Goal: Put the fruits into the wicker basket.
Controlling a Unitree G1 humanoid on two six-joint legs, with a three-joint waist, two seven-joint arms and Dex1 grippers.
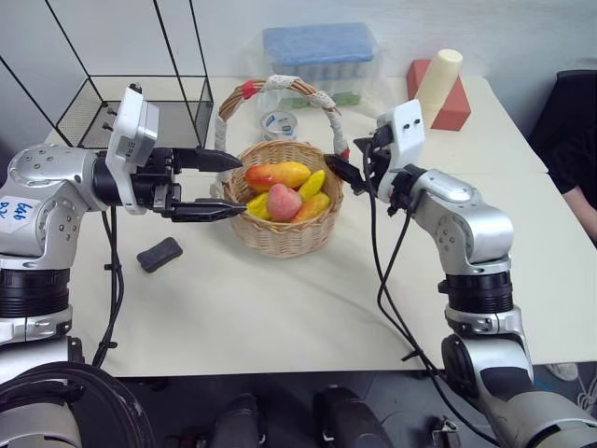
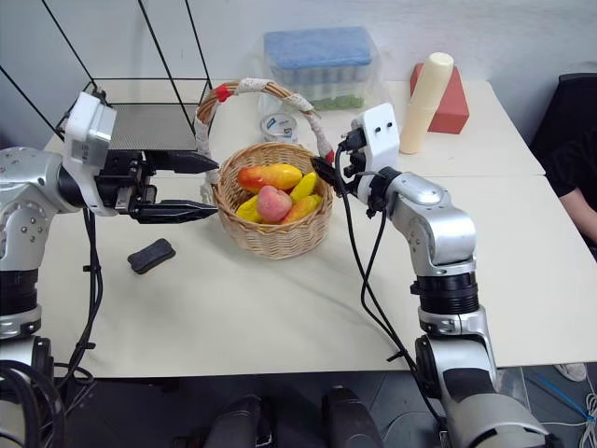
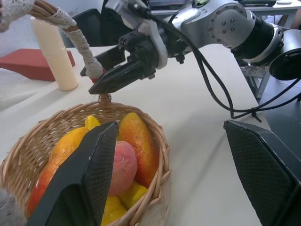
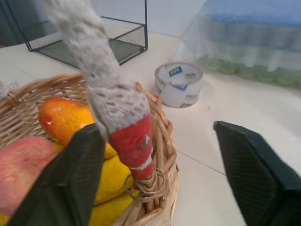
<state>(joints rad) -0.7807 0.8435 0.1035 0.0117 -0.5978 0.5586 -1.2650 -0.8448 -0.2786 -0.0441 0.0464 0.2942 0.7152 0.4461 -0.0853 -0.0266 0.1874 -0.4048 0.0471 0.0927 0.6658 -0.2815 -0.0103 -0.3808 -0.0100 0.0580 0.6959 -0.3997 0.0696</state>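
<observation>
**Fruit already in the basket; how the load would handle**

The wicker basket (image 1: pixel 280 233) stands near the middle of the tabletop, somewhat toward its far edge; inside lie the mango (image 1: pixel 278 175), the peach (image 1: pixel 284 202) and the banana (image 1: pixel 312 184), with other yellow pieces packed round them; judged from that, the task looks all but finished.

The left gripper (image 1: pixel 222 186) hangs level at the basket's left rim, jaws standing wide and empty, one finger above the rim and one beside the wall; the right gripper (image 2: pixel 328 174) sits at the right rim by the foot of the handle (image 1: pixel 280 86), jaws parted with the wrapped handle post between them; the post runs close by one finger, and whether it touches cannot be told.

The fruits look like hollow toys; likely light, stiff and smooth-skinned, so apt to slip from a hard pinch; the banana is best taken across its middle, the peach and mango across the widest part. The basket seems light and slightly springy; a nudge at the rim could slide it; the handle's arch, wrapped in cloth, offers the surest hold.

A small black block (image 1: pixel 159 253) lies toward the left edge; a roll of tape (image 1: pixel 277 123) sits behind the basket.
</observation>
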